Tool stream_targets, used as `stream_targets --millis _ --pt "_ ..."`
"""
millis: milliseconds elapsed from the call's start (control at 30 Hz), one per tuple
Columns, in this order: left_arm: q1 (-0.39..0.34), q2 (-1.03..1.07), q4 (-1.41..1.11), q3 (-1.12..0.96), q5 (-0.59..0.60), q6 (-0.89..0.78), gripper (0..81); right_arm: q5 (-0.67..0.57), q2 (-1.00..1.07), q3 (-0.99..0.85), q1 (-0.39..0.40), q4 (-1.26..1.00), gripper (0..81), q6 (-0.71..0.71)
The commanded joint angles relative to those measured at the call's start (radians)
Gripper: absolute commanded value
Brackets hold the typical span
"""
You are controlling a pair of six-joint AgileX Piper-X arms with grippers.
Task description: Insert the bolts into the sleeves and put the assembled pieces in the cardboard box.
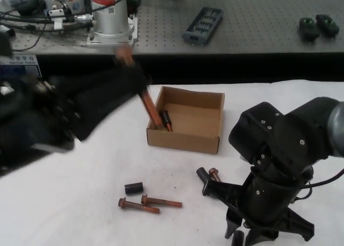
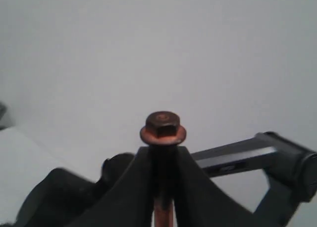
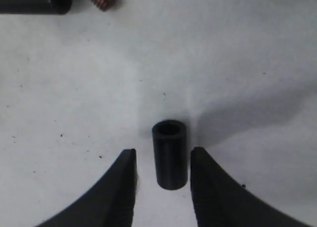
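**Left gripper grasps a bolt in the air; right gripper stands released around a sleeve**

The left gripper [image 2: 163,187] is clenched on a copper-coloured bolt [image 2: 163,129], whose hexagonal head stands just above the fingertips. In the high view this gripper [image 1: 134,78] holds the bolt [image 1: 150,109] tilted. The bolt's lower end is high in the air and only overlaps the left wall of the cardboard box [image 1: 185,141] in that view. An assembled piece [image 1: 166,120], a bolt in a dark sleeve, lies in the box near that wall.

The right gripper [image 3: 163,155] is down at the white sheet [image 3: 237,63] with its fingers apart. A short black sleeve [image 3: 171,160] lies between them with a gap on either side. In the high view this gripper [image 1: 244,236] is at the near edge, well apart from the box, with the sleeve [image 1: 237,238] beneath it.

Another sleeve [image 1: 202,174] and a short bolt [image 1: 214,174] lie side by side on the sheet, just beyond the right arm. Farther left, in front of the box, a loose sleeve [image 1: 134,188] lies just beside two long bolts [image 1: 150,204].
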Motion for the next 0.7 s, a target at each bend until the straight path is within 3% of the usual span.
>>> stream_targets --millis 0,333,533,667 --pt "0.004 -0.007 0.24 -0.001 0.014 0.179 0.6 0.011 0.009 -0.012 0.002 -0.008 27.7 0.021" --pt "0.003 -0.007 0.266 -0.001 0.006 0.222 0.6 -0.012 0.075 -0.012 0.002 -0.013 27.0 0.021" --pt "0.003 -0.007 0.266 -0.001 0.006 0.222 0.6 -0.005 0.077 -0.012 0.002 -0.012 15.0 -0.001" --pt "0.003 -0.007 0.266 -0.001 0.006 0.222 0.6 -0.009 0.077 -0.012 0.002 -0.009 12.3 -0.084"
